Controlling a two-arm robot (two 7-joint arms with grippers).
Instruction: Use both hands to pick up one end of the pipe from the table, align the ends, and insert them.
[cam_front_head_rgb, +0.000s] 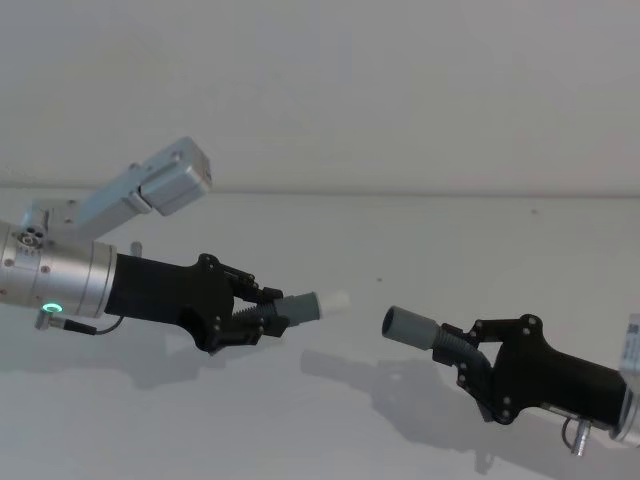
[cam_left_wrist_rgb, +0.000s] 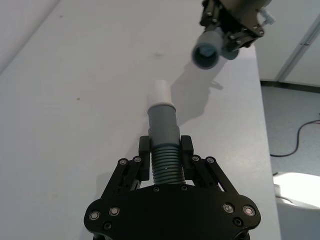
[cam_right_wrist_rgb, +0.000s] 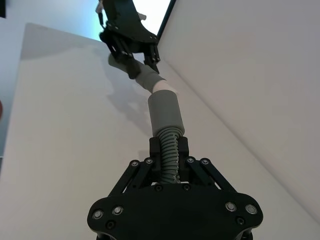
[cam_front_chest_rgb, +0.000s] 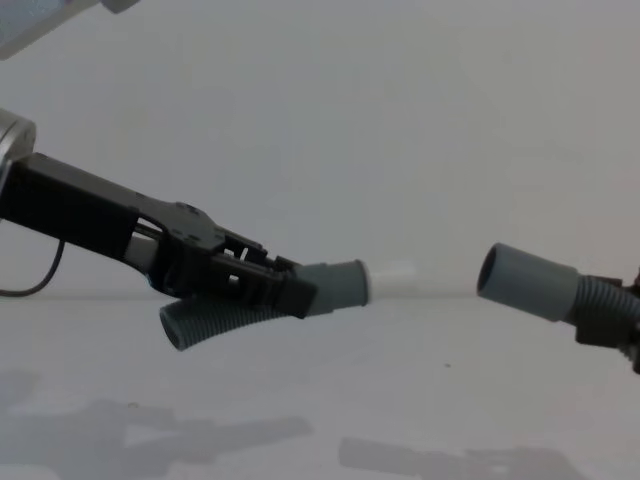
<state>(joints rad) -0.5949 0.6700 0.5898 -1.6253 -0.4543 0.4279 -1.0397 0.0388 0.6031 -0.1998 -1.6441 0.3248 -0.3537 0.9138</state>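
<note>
Desk (cam_front_head_rgb: 150, 420): white, matte.
Left pincer (cam_front_head_rgb: 268, 312): clamped on left hose (cam_left_wrist_rgb: 166, 162), held above desk; white-tipped cuff (cam_front_head_rgb: 300, 307) points rightward.
Right pincer (cam_front_head_rgb: 455, 345): clamped on right hose (cam_right_wrist_rgb: 170, 150); open cuff (cam_front_head_rgb: 410, 326) faces the white tip, gap between.

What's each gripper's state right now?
Left gripper: shut on the white-tipped pipe.
Right gripper: shut on the open-cuff pipe.
</note>
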